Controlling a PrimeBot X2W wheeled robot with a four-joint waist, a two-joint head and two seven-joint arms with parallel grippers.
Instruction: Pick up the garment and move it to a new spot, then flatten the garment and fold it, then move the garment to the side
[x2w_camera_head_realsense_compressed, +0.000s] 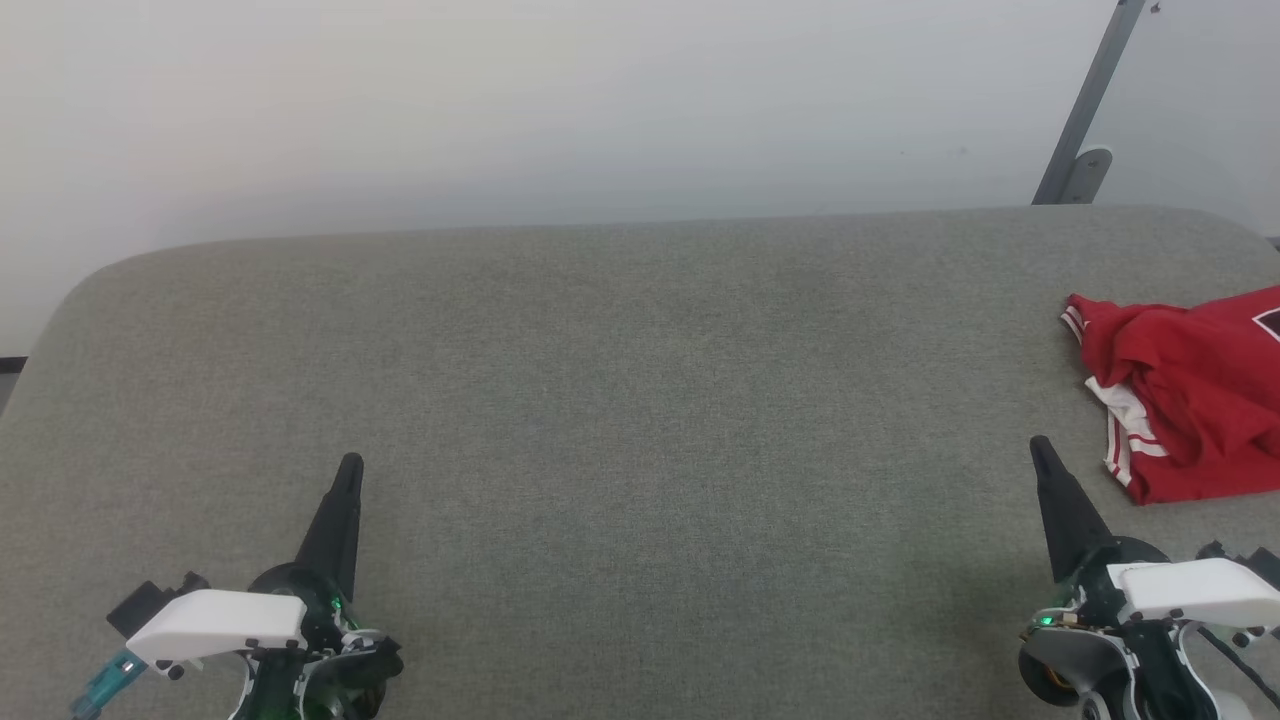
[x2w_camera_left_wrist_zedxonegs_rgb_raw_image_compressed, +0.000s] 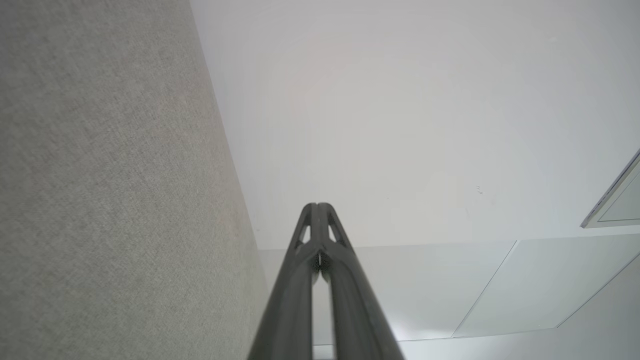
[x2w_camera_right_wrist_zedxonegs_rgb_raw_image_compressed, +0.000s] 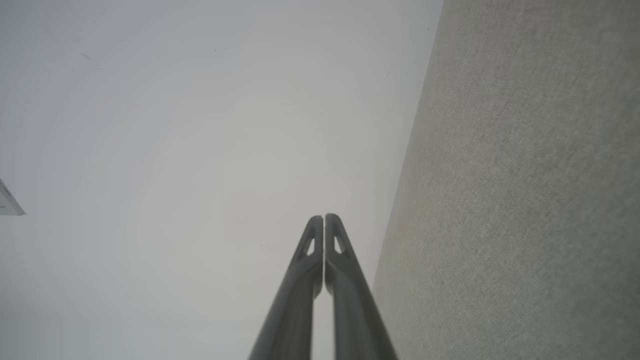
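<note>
The garment (x2w_camera_head_realsense_compressed: 1195, 400), red with white striped trim, lies crumpled at the right edge of the head view on a grey fabric-covered table (x2w_camera_head_realsense_compressed: 620, 400); part of it runs out of frame. My right gripper (x2w_camera_head_realsense_compressed: 1040, 447) is shut and empty, a short way to the left of and nearer than the garment, apart from it. At the lower left my left gripper (x2w_camera_head_realsense_compressed: 350, 462) is shut and empty, far from the garment. In the wrist views the left gripper (x2w_camera_left_wrist_zedxonegs_rgb_raw_image_compressed: 317, 205) and the right gripper (x2w_camera_right_wrist_zedxonegs_rgb_raw_image_compressed: 324, 216) each show two dark fingers pressed together against the pale wall.
A pale wall stands behind the table's rounded far edge. A grey metal bracket (x2w_camera_head_realsense_compressed: 1085, 120) leans against the wall at the back right. The table surface (x2w_camera_left_wrist_zedxonegs_rgb_raw_image_compressed: 100, 200) runs along the left of the left wrist view, and the table surface (x2w_camera_right_wrist_zedxonegs_rgb_raw_image_compressed: 525, 200) along the right of the right wrist view.
</note>
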